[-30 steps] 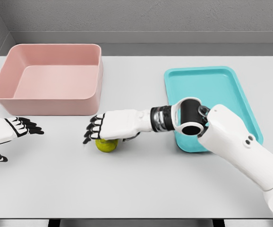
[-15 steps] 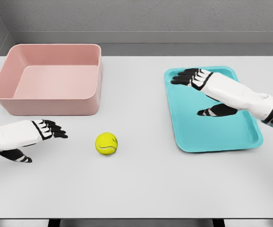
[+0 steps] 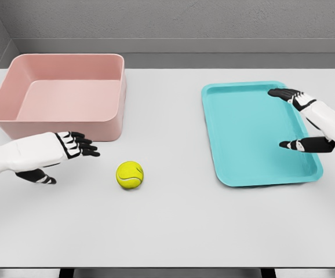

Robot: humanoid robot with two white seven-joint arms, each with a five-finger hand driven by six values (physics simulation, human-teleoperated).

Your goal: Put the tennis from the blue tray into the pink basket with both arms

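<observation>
Left hand (image 3: 51, 156) fingers spread, empty, near tennis ball (image 3: 130, 175) on table (image 3: 173, 226); pink basket (image 3: 63, 95) behind; right hand (image 3: 318, 124) spread, empty over blue tray (image 3: 243, 133).

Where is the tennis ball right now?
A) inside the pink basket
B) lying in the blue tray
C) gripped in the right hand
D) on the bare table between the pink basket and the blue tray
D: the tennis ball sits on the white table, in front of the pink basket and left of the blue tray, with the left hand open beside it and not touching.
</observation>
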